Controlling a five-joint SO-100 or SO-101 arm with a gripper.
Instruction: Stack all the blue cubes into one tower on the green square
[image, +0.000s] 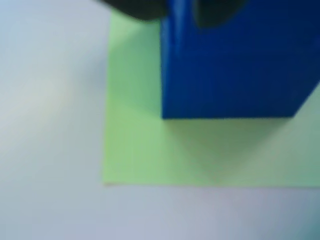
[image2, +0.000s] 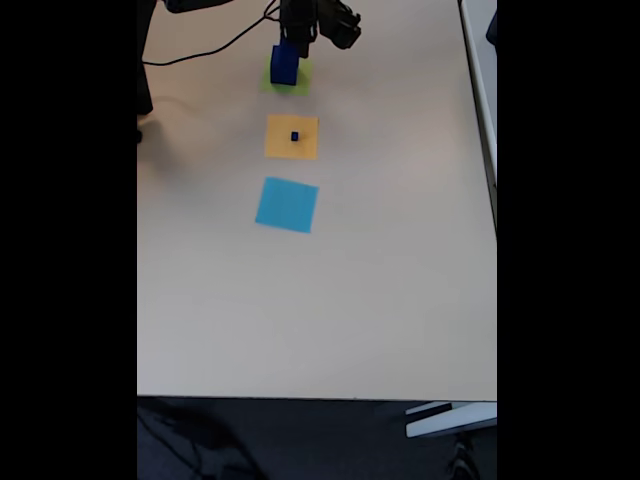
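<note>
The arm enters the fixed view at the top centre of the frame, its dark body (image2: 335, 20) reaching down and to the left toward the table (image2: 400, 250). The gripper (image2: 288, 42) points downward directly above the green square (image2: 300, 78), which lies in the upper part of the frame, just left of centre.

A large blue cube (image2: 284, 64) stands on the green square, toward its left half as the fixed view shows it. The gripper's tip meets the top of this cube. In the wrist view the same cube (image: 235, 65) occupies the upper right of the frame, resting flat on the green square (image: 140, 145), with two dark, blurred fingers (image: 137, 7) at the top edge, one by the cube's left edge and the other in front of the cube. The jaws are nearly shut and do not stand around the cube's top, but the blur prevents a firm reading of whether they press on it or stand slightly off it.

Below the green square in the fixed view lies an orange square (image2: 291, 137), with a tiny blue cube (image2: 295, 136) at its centre. Below that lies a light-blue square (image2: 287, 204). The three squares form a column, apart from one another. A black cable (image2: 200, 50) runs across the upper left of the table.
</note>
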